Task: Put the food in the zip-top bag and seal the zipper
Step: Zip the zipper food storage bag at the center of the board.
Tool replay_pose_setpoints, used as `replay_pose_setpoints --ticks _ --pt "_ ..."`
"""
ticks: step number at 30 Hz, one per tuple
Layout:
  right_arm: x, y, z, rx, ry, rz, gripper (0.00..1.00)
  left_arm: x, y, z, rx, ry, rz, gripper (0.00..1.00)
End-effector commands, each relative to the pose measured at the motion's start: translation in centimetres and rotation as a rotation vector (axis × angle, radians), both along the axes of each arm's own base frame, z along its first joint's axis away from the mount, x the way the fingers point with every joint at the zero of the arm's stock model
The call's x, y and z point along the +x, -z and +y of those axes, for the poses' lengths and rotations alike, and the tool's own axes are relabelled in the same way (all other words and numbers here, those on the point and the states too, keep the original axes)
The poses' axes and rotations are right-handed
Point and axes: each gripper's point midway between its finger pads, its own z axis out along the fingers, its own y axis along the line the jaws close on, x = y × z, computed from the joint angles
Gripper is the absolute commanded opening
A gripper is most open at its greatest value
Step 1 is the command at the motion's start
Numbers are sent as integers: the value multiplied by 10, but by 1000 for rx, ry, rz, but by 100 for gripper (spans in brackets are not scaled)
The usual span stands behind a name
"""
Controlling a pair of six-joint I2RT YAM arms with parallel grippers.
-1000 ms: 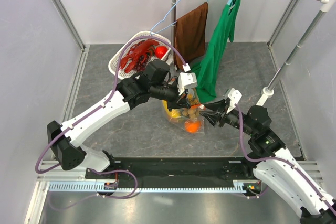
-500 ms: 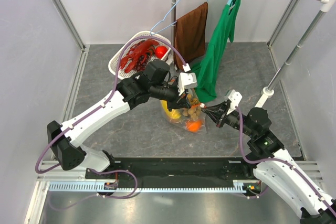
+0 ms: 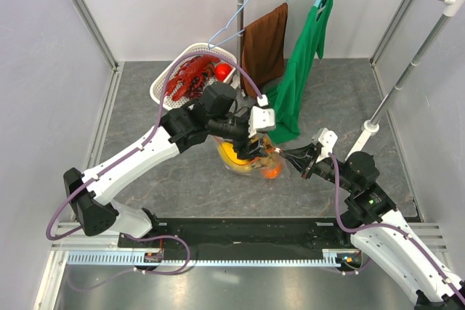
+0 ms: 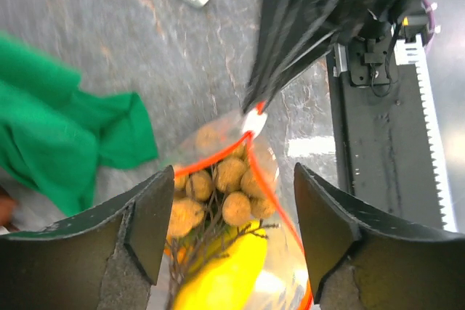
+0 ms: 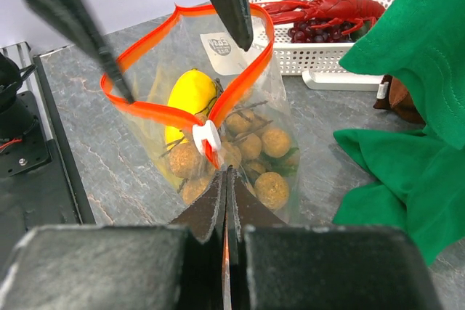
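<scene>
While the bag [image 5: 240,70] stood on the counter [image 3: 189,183] between the arms, mouth agape, food [image 5: 251,147] inside, I logged:
- right fingers [image 5: 202,210] clenched on the zipper [image 5: 156,112] end under its white tab [image 5: 205,136]
- left fingers [image 4: 149,219] spread wide, grasping nothing

Advice: anchor right, pinch strip closed evenly leftward.

Left claw [image 4: 234,170] agape, right claw [image 5: 226,181] pinched.

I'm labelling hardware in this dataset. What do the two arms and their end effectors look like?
Both arms have glossy white link shells with black joint housings. The left arm and right arm each carry a looping purple cable. The left end effector and right end effector have matte black, wedge-shaped fingers.
</scene>
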Motion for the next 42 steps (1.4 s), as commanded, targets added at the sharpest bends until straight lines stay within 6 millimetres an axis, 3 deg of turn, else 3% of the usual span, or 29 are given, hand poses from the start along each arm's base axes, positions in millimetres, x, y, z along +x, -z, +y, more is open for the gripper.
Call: replay_pose_setpoints --ticks 1,6,9,13,20,24,27,29,30,32,33,42 --pt "-1 -11 1 8 -18 -44 0 -11 -28 -17 -47 128 -238 74" --pt "-2 -12 1 9 -15 -47 0 -22 -7 -28 -4 152 -263 80" --pt "-3 -11 1 9 -21 -46 0 -14 -11 -32 -20 116 -308 79" --pt "-4 -11 2 9 -27 -46 0 -7 -12 -38 -23 115 -341 66" --pt "-6 -13 1 9 -29 -47 0 -6 5 -42 21 164 -363 54" --pt "-8 -12 0 -7 -34 -68 0 -8 11 -42 34 187 -359 39" --pt "-11 -12 0 -16 -51 -76 0 -9 13 -42 36 201 -358 17" --pt "-13 -13 2 -39 -76 -114 0 -11 12 -42 32 213 -360 7" --pt "-16 -13 3 -48 -98 -135 6 -13 11 -42 29 222 -358 2" --pt "-14 -8 4 -83 -110 -167 28 -13 10 -41 28 225 -356 2" --pt "-12 -6 4 -92 -107 -170 32 -15 11 -41 26 236 -350 2" --pt "2 -3 13 -105 -117 -175 46 -19 6 -39 8 263 -338 2"
